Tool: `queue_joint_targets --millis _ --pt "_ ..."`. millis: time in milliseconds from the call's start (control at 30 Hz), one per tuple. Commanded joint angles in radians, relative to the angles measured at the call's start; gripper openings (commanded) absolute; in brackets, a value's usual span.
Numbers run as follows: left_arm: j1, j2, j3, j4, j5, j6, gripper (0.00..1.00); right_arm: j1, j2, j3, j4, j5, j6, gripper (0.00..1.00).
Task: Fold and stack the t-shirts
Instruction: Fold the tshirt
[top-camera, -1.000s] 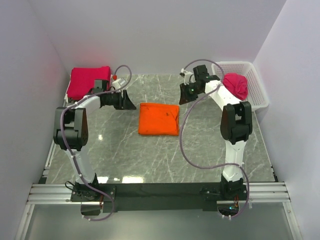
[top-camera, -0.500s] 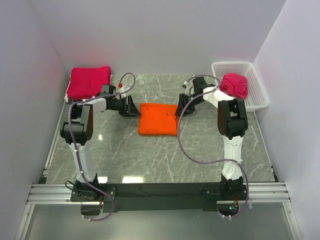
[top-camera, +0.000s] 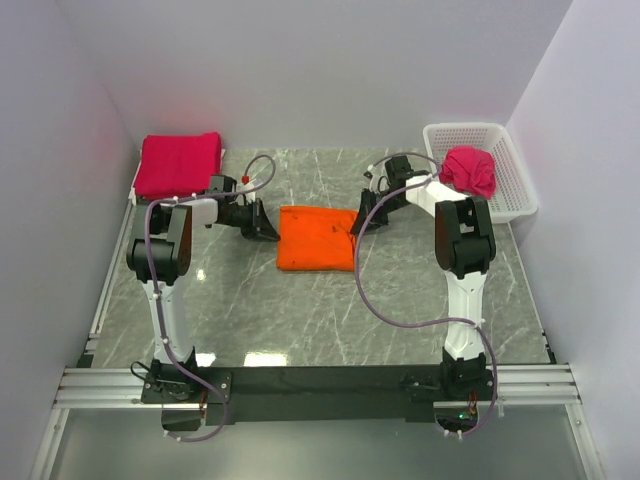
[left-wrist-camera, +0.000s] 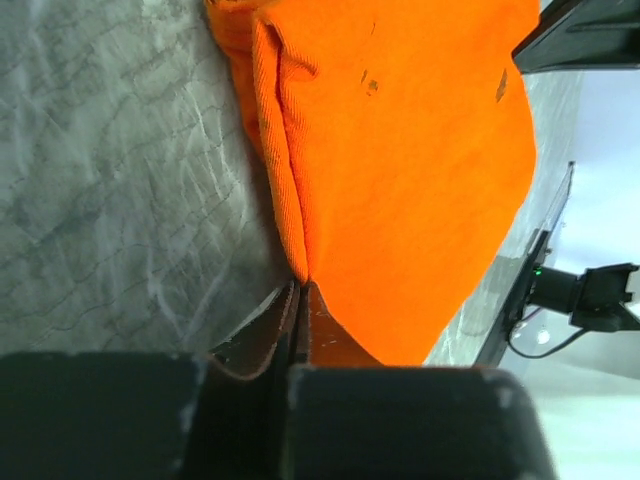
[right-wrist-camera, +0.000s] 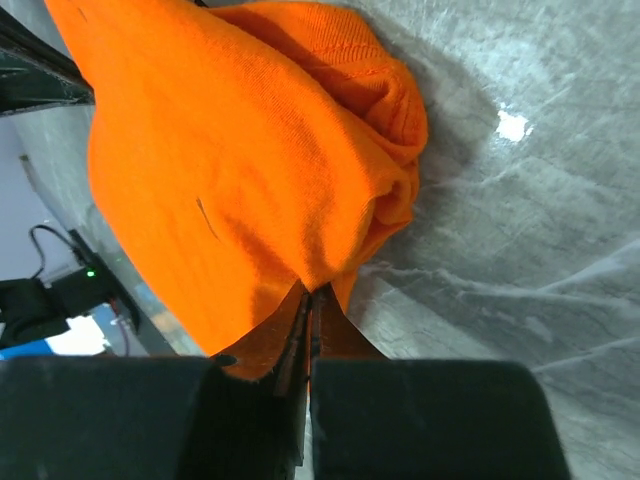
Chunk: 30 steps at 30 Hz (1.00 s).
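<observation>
L gripper (top-camera: 268, 230), R gripper (top-camera: 357, 224) low, pinching orange tee (top-camera: 318, 238)

White left arm (top-camera: 165, 315), twin right arm (top-camera: 462, 310) — black joints (top-camera: 160, 248), looping mauve cables (top-camera: 363, 292)

Grey marble table (top-camera: 330, 310) — orange t-shirt (top-camera: 318, 238) folded mid-table, crimson t-shirts (top-camera: 180, 163) far-left, white basket (top-camera: 512, 192) far-right

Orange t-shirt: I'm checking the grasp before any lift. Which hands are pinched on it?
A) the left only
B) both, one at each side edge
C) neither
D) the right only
B: the wrist views show the left hand and the right hand each closed on an edge of the folded orange t-shirt, on opposite sides.
</observation>
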Motion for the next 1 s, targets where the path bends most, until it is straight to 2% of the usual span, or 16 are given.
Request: queue_joint_targets --millis 0,200,367,400,433,533,600,700,833,967 --pt "0.011 0.004 0.034 -0.028 -0.015 0.044 0.01 -0.011 -0.039 0.059 -0.023 0.031 -0.047 0.0" --pt "0.018 0.007 0.043 -0.05 -0.04 0.083 0.01 -0.018 -0.018 0.143 -0.077 0.137 -0.099 0.0" --pt "0.019 -0.002 0.041 -0.027 -0.001 0.074 0.01 -0.017 -0.016 0.156 -0.083 0.125 -0.101 0.0" --pt "0.021 -0.004 0.044 -0.033 0.009 0.072 0.05 -0.015 -0.013 0.165 -0.101 0.126 -0.107 0.06" --pt "0.024 -0.01 0.04 -0.028 0.019 0.069 0.22 -0.017 -0.009 0.18 -0.123 0.128 -0.115 0.17" --pt "0.034 -0.063 -0.014 0.014 0.054 0.038 0.41 -0.023 -0.067 0.124 -0.143 0.14 -0.124 0.29" --pt "0.034 -0.105 -0.032 0.034 0.069 0.032 0.43 -0.024 -0.105 0.082 -0.127 0.143 -0.129 0.34" --pt "0.034 -0.138 -0.069 0.076 0.091 -0.004 0.45 -0.028 -0.17 0.007 -0.097 0.126 -0.113 0.36" --pt "0.013 -0.143 -0.092 0.105 0.103 -0.04 0.45 -0.024 -0.21 -0.089 -0.061 0.018 -0.086 0.34" --pt "-0.015 -0.123 -0.094 0.119 0.112 -0.07 0.45 -0.017 -0.17 -0.114 -0.051 -0.039 -0.06 0.31"
